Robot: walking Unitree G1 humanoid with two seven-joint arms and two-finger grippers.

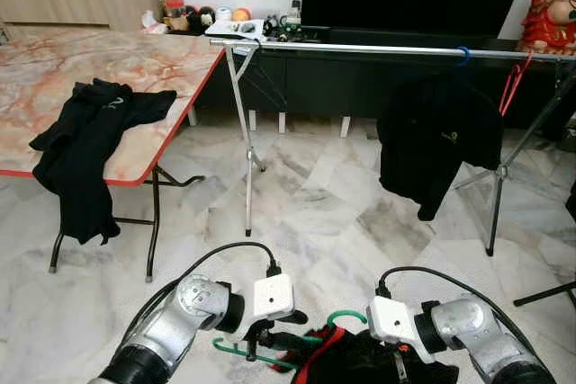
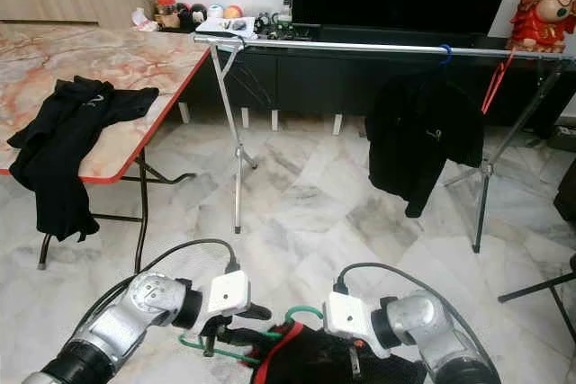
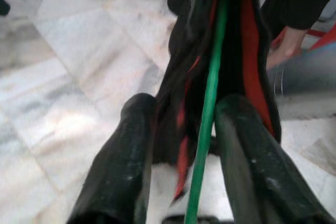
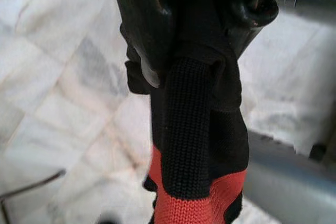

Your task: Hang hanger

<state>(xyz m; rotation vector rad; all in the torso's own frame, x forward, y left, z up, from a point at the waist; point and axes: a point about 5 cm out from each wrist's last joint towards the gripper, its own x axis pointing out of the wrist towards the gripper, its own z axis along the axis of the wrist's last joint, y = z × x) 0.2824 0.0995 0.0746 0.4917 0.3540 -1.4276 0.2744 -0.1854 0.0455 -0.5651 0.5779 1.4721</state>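
A green hanger (image 1: 236,351) carries a black garment with red lining (image 1: 360,361), low in front of me over the floor. My left gripper (image 1: 270,337) is shut on the hanger; in the left wrist view the green wire (image 3: 210,103) and the cloth run between its fingers (image 3: 131,145). My right gripper (image 1: 400,364) is shut on the garment, its fingers (image 4: 142,19) pinching a black knit cuff with a red band (image 4: 194,129). The silver clothes rail (image 1: 360,47) stands ahead, across the room.
A black top on a blue hanger (image 1: 441,137) and an empty red hanger (image 1: 513,83) hang on the rail's right part. A marble-patterned table (image 1: 162,60) at left holds another black garment (image 1: 90,132). What looks like a bare foot shows beside my right arm.
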